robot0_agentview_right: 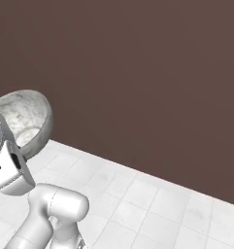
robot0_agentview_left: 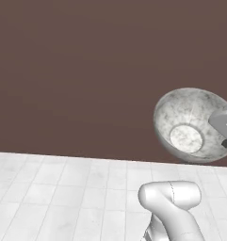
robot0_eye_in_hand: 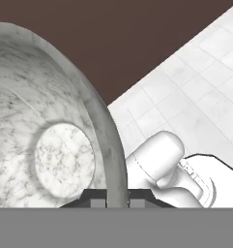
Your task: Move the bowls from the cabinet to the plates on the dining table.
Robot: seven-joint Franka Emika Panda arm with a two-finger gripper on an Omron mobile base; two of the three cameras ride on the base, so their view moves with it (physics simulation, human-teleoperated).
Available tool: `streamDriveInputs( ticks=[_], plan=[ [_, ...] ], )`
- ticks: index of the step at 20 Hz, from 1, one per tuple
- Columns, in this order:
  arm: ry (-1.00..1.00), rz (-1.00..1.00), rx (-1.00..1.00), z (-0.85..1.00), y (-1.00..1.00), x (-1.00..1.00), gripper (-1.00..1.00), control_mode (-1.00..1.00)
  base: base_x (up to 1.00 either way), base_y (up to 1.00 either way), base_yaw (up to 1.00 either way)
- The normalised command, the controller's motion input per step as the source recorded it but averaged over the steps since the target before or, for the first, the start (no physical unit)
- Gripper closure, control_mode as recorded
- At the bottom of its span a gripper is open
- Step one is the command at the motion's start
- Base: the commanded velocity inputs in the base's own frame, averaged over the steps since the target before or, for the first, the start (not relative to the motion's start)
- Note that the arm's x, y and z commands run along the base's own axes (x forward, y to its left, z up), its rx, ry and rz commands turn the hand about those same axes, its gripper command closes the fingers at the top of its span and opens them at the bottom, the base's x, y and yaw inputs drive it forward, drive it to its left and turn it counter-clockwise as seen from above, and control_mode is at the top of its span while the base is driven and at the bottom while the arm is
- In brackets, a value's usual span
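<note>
Right up close, the grey-white marbled bowl (robot0_eye_in_hand: 55, 145) has its rim pinched in the tool (robot0_eye_in_hand: 117, 193), clamped tight on the wall. It's held aloft and tipped sideways above the white tiled floor (robot0_agentview_left: 63, 197), probably for carrying to a plate.

A plain dark brown wall (robot0_agentview_left: 77, 70) meets a white tiled floor (robot0_agentview_left: 63, 197) (square tiles with thin grey joints) along a straight edge.

Home interior: white tiled floor (robot0_agentview_left: 63, 188), plain brown wall (robot0_agentview_left: 86, 70).
</note>
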Motion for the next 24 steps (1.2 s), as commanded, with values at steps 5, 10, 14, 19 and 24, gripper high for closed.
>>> streamDriveInputs(
  ticks=[5,10,14,19,24],
  plan=[
    [0.0,0.0,0.0,0.0,0.0,0.0,1.0,1.0,0.0,0.0,0.46],
    [0.0,0.0,0.0,0.0,0.0,0.0,1.0,1.0,0.0,0.0,0.46],
    [0.0,0.0,0.0,0.0,0.0,0.0,1.0,1.0,0.0,0.0,0.46],
    [0.0,0.0,0.0,0.0,0.0,0.0,1.0,1.0,0.0,0.0,0.46],
    [0.0,0.0,0.0,0.0,0.0,0.0,1.0,1.0,0.0,0.0,0.46]
  ],
)
